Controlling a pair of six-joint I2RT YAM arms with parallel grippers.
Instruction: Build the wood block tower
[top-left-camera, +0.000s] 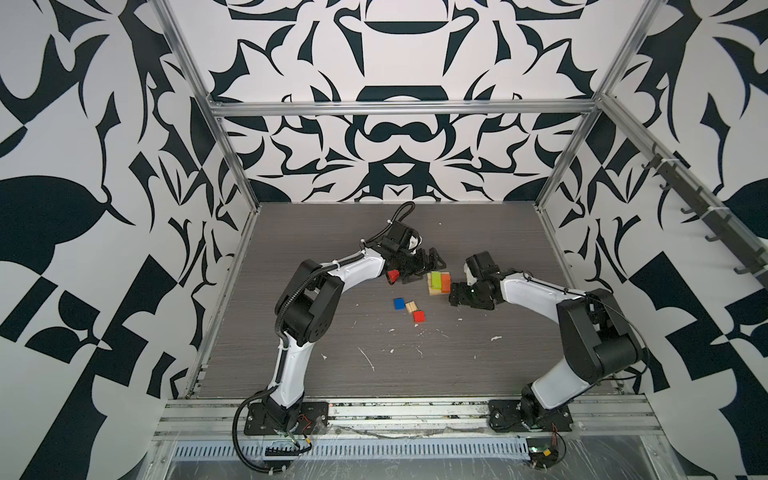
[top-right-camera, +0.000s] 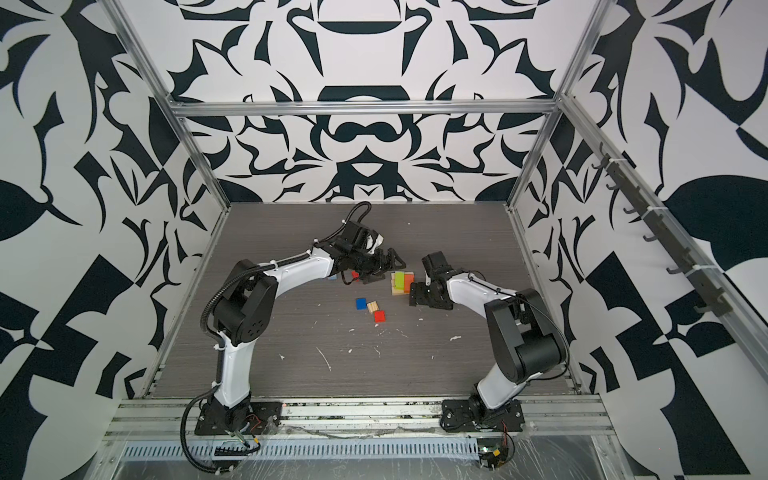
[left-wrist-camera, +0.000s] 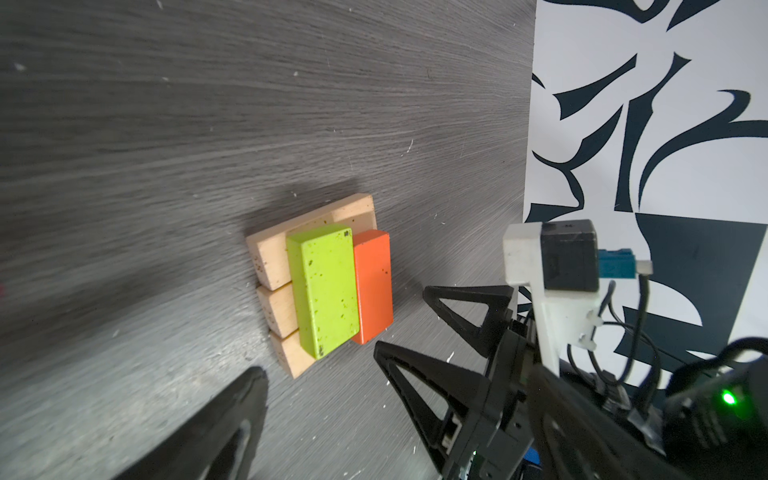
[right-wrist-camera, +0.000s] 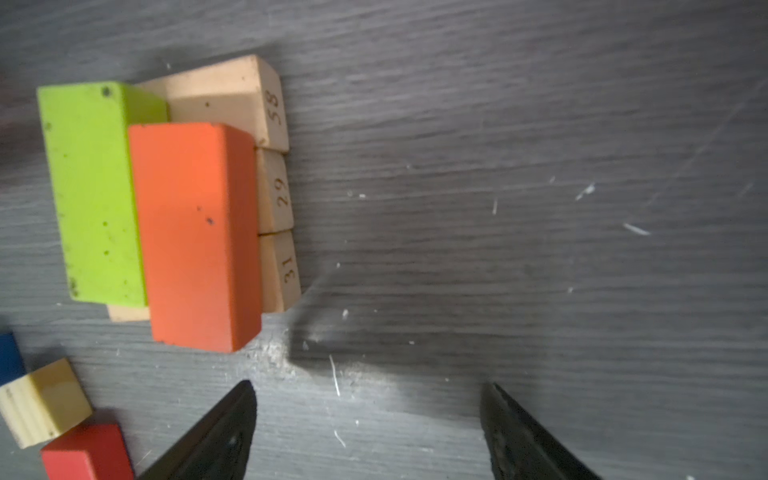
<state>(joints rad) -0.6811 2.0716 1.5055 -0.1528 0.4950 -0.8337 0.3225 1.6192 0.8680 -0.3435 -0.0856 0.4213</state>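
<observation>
The wood block tower (top-left-camera: 437, 285) (top-right-camera: 401, 283) stands two layers high at mid table. Three tan planks (right-wrist-camera: 272, 104) lie side by side as its base. Across them lie a lime green plank (left-wrist-camera: 326, 291) (right-wrist-camera: 91, 191) and an orange plank (left-wrist-camera: 373, 286) (right-wrist-camera: 195, 232). My left gripper (top-left-camera: 424, 270) (top-right-camera: 384, 270) hovers open just behind and left of the tower, holding nothing. One of its fingers (left-wrist-camera: 232, 415) shows blurred in the left wrist view. My right gripper (top-left-camera: 452, 294) (top-right-camera: 412, 293) (right-wrist-camera: 368, 388) is open and empty, close to the tower's right side.
Loose on the table in front of the tower lie a blue cube (top-left-camera: 399, 304) (right-wrist-camera: 8, 357), a tan block (top-left-camera: 411, 307) (right-wrist-camera: 41, 401) and a red block (top-left-camera: 419, 316) (right-wrist-camera: 83, 451). Another red block (top-left-camera: 392, 275) sits under my left forearm. Patterned walls enclose the table.
</observation>
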